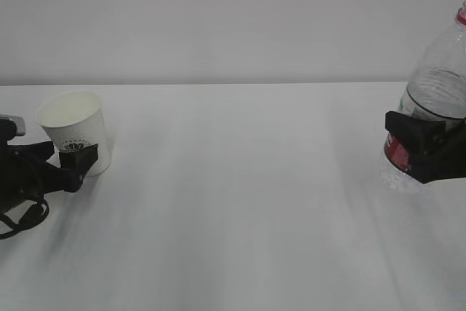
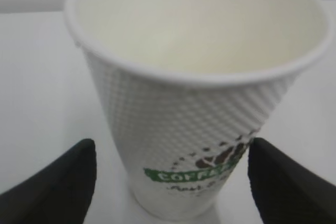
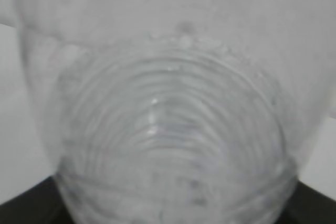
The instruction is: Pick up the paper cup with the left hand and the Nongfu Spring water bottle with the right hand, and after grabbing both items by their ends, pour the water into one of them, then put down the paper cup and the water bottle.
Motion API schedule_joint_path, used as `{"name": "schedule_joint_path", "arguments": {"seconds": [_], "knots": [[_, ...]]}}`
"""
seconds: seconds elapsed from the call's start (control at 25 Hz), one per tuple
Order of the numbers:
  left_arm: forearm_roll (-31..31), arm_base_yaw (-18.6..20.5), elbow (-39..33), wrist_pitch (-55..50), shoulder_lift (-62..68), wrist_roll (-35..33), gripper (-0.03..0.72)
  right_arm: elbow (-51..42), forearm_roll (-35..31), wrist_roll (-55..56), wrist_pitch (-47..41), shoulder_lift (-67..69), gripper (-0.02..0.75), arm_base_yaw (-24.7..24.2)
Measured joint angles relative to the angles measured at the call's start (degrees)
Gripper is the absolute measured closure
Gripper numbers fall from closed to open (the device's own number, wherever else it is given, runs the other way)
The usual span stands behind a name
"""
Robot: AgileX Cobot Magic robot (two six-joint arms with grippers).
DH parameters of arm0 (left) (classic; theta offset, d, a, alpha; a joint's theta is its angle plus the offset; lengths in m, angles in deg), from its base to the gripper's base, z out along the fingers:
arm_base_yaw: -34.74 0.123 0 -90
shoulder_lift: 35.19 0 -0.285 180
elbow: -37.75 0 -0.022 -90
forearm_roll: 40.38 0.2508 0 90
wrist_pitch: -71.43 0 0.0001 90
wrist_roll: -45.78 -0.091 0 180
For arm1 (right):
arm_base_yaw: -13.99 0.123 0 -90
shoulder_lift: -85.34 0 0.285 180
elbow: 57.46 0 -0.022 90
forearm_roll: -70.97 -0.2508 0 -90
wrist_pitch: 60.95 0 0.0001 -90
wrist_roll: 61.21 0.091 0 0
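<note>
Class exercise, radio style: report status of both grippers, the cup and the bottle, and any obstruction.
Left gripper open, jaws either side of paper cup, clear of it. Right gripper shut on water bottle. Nothing in the way on table.

We see even, soft, bright light over the white table (image 1: 240, 202), with only faint grey shadows near its left and right edges. The bottle (image 3: 168, 129) fills the right wrist view, blurred; the cup (image 2: 199, 103) looks slightly soft up close.

paper cup (image 1: 73, 130) on table (image 1: 240, 209), far left | Nongfu Spring water bottle (image 1: 434, 96) far right, well apart
</note>
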Motion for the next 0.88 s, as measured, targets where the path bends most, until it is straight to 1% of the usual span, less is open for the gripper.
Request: {"name": "schedule_joint_path", "arguments": {"seconds": [0.4,0.68,0.88], "knots": [[0.0,0.0,3.7,-3.1,0.6,0.0,0.015,0.0,-0.5,0.0,0.0,-0.1,0.252,0.0],[0.4,0.0,5.5,-2.7,3.6,0.7,0.014,0.0,-0.5,0.0,0.0,-0.1,0.252,0.0],[0.8,0.0,8.1,-2.9,5.8,1.3,0.013,0.0,-0.5,0.0,0.0,-0.1,0.252,0.0]]}}
